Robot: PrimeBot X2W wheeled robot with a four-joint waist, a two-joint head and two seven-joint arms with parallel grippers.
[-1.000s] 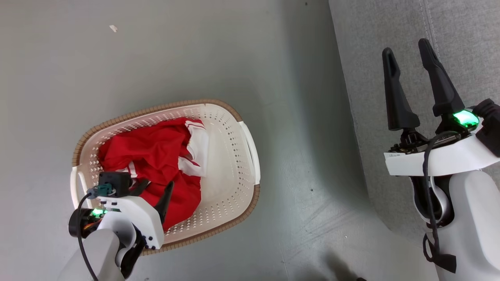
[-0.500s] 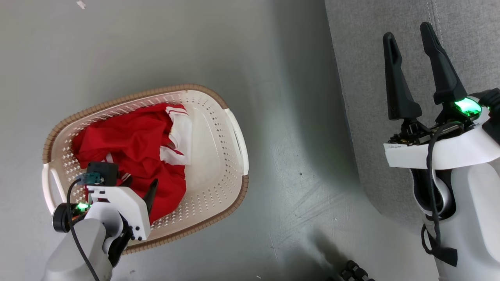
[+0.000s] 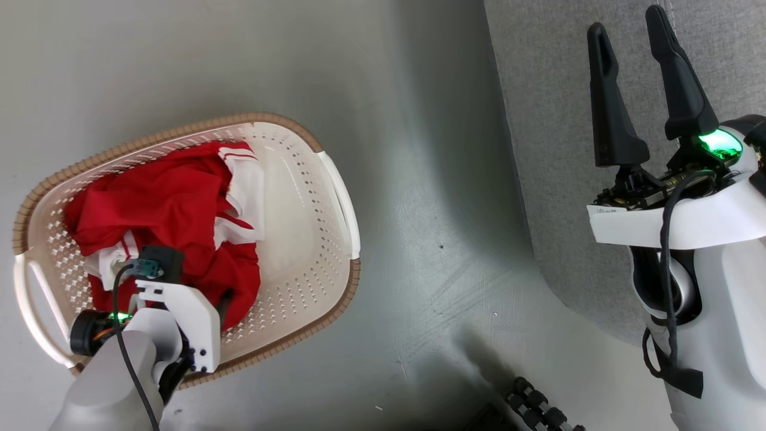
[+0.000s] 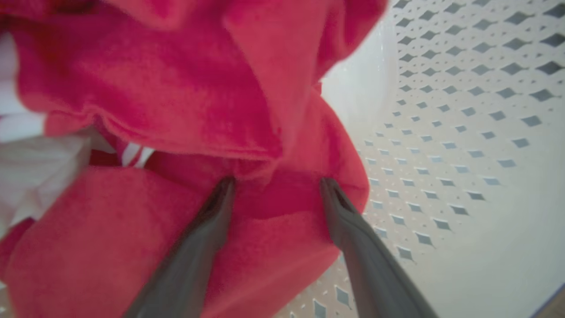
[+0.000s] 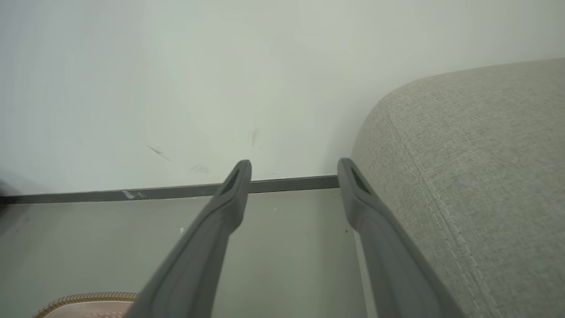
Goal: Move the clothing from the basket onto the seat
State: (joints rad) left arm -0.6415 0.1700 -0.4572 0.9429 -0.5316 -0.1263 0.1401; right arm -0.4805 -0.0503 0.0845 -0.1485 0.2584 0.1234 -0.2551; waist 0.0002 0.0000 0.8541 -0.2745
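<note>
Pale grey forearms (image 3: 724, 335), white wrist housings (image 3: 676, 224), the right one with a scribbled label (image 3: 603, 209), a green lamp (image 3: 720, 143) at each wrist, loose black cables (image 3: 664, 257); left gripper (image 4: 277, 181) and right gripper (image 3: 626, 21) each bear two long tapering matte-black fingers (image 3: 610, 120).

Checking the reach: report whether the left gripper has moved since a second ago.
Yes. Against the basket, the left gripper has sunk deeper into the clothing, jaws open.

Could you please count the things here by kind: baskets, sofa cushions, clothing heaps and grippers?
Laundry basket: 1
Sofa seat cushion: 1
Heap of red and white clothing: 1
Grippers: 2 (left gripper, right gripper, both open)
Total: 5
</note>
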